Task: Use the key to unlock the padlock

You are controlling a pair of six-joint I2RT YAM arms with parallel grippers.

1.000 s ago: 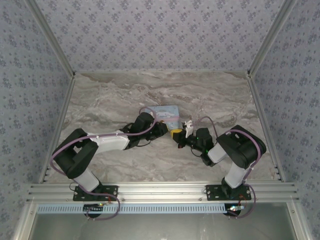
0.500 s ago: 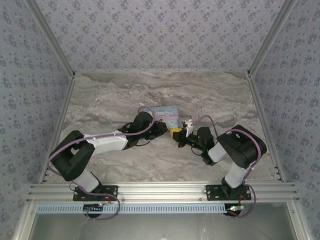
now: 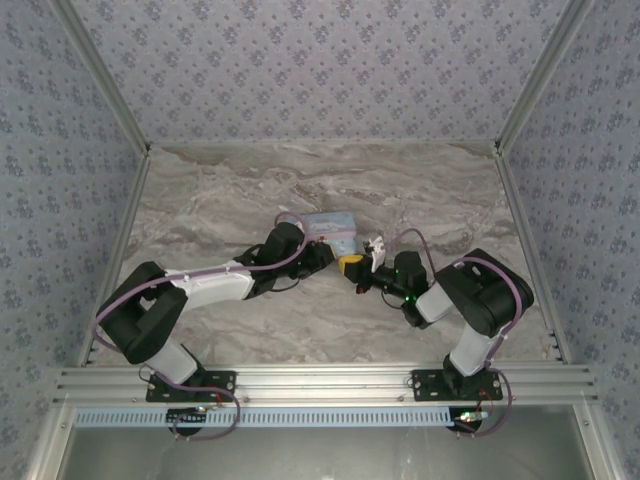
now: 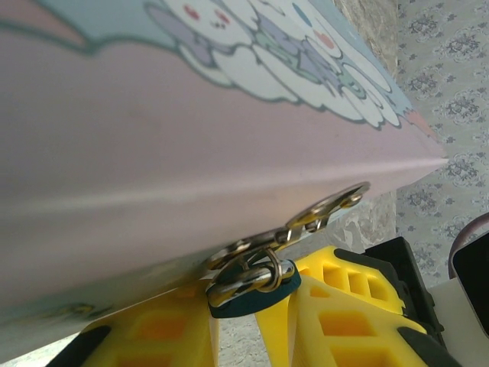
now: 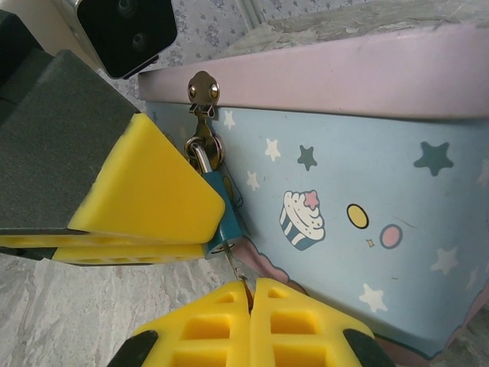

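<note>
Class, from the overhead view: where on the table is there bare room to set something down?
Free: the far strip of table between back wall and tin; the left side beyond the left arm; the near middle between the bases. Crowded: around the padlock, between left claw and right claw.

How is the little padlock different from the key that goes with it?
The padlock is a chunky teal block; the key is a thin metal sliver. The padlock hangs from the hasp of the tin, while the key points up at the padlock's underside. The left claw holds the padlock; the right claw pinches the key. Both are tiny beside the tin.
</note>
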